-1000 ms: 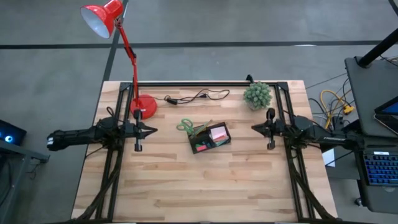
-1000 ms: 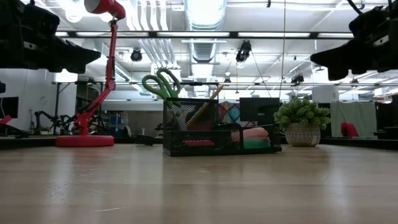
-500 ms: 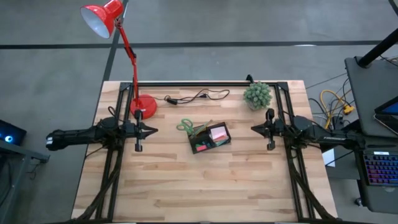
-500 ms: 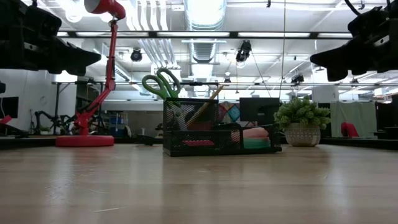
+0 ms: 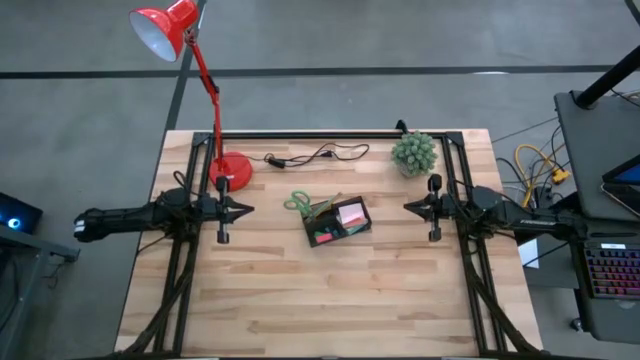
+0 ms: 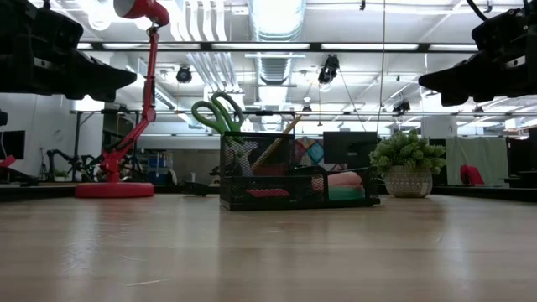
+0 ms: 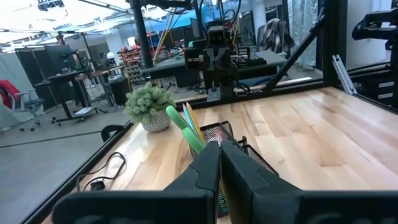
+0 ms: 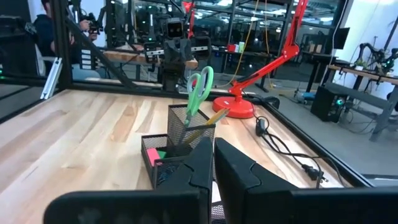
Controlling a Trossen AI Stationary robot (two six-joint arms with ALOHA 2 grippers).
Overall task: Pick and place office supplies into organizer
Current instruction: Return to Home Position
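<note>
From the front edge, the nearest thing is the bare pale wooden table, and I see no small things left lying on it. Farther in, in the middle, sits one small black wire-mesh organizer. It holds all the supplies I can find. One pair of green-handled scissors stands in its tall part with the handles up, and two pencils lean beside them, I think because long things fit best standing. One flat pink sticky-note pad lies in the low part. There are two dark arms. The left gripper hangs at nine o'clock from the organizer, and the right gripper at three o'clock. Both are well apart from it and up off the wood. Each has its two fingers pressed almost together and holds nothing. I think they wait out there because the job looks done. At the far side stand one red desk lamp at ten o'clock, one black cable at twelve, and one small green plant at two.
</note>
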